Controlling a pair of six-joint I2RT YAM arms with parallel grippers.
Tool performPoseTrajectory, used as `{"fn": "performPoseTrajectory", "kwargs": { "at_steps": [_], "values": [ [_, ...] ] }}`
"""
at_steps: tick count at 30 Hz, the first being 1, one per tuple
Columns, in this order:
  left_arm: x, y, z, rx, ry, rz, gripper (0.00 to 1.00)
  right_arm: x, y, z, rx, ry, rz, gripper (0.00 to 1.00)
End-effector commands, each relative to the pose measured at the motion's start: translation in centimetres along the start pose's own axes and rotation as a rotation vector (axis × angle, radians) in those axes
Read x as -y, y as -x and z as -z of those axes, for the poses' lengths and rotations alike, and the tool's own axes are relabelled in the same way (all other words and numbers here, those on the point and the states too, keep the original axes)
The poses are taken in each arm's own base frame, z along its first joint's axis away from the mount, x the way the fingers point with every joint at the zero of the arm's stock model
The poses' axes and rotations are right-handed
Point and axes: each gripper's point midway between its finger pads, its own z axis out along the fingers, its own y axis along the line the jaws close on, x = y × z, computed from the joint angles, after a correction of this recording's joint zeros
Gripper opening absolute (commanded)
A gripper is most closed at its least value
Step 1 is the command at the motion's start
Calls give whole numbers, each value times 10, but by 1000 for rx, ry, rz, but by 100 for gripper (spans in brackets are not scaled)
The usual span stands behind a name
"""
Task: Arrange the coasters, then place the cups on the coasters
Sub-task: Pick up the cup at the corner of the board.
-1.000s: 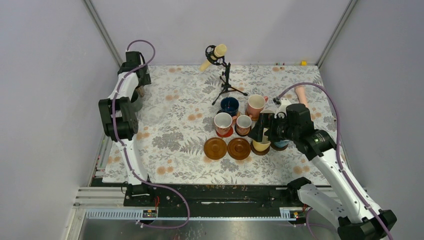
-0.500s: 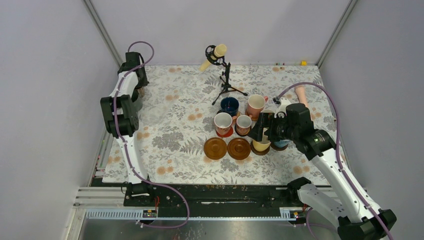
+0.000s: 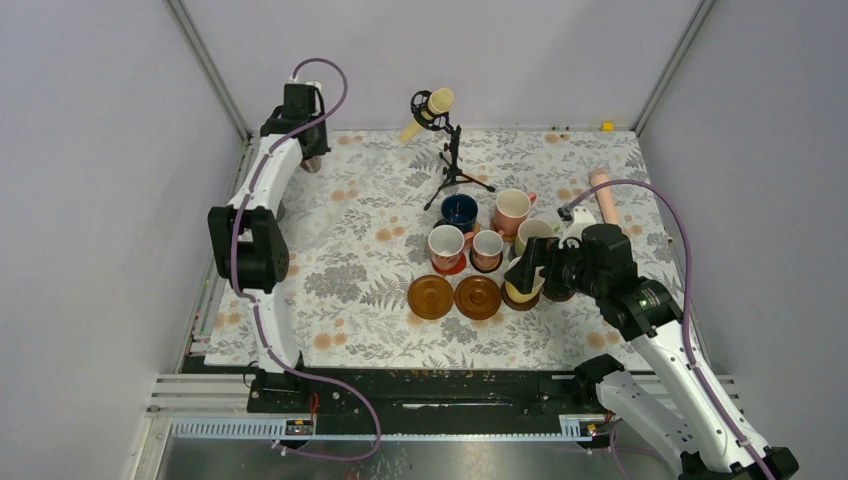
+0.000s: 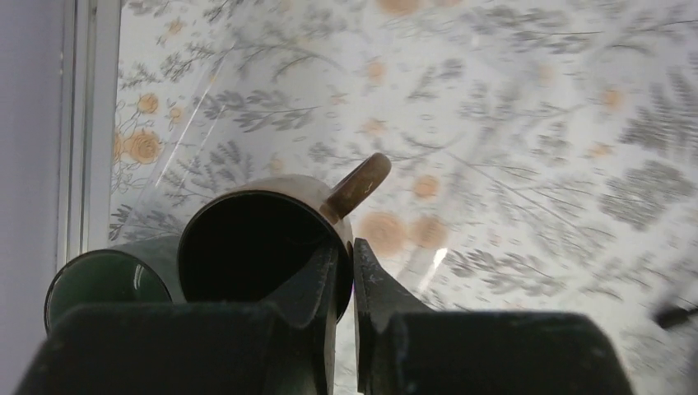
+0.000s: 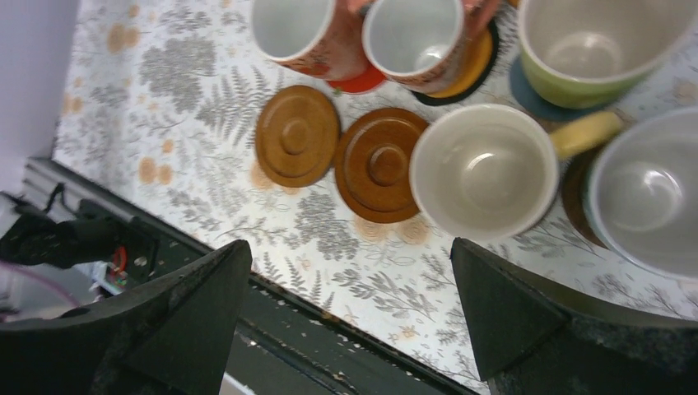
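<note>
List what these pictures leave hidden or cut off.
Black mug: top view, mostly under the left gripper.
Dark green mug: left wrist view, lower half behind the gripper body.
Pale mug: right wrist view, cut by the right edge.

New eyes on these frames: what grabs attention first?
First, the cluster of mugs right of centre, with two bare brown coasters on its near side. At the far left corner, the left gripper is shut on the rim of a dark mug, a dark green mug beside it. The right gripper hangs wide open over a cream mug.
</note>
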Motion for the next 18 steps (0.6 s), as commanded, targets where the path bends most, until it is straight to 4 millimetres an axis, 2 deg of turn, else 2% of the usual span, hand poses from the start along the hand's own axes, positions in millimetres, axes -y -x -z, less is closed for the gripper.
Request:
{"fn": "performPoseTrajectory", "kwargs": {
  "at_steps": [1,4,7,13,18],
  "values": [
    [16,45,76,152,-32,9,0,34,-9,2,14,-164,-1,99],
    [31,43,105,156,-102,18,0,48,-11,11,38,-248,-23,99],
    [50,31,135,148,-214,51,0,56,-10,17,87,-288,-39,99],
    [102,-23,179,53,-378,19,0,60,-6,32,173,-308,-59,99],
    [130,-58,217,28,-424,-70,0,53,-8,44,189,-275,-52,99]
  ]
}}
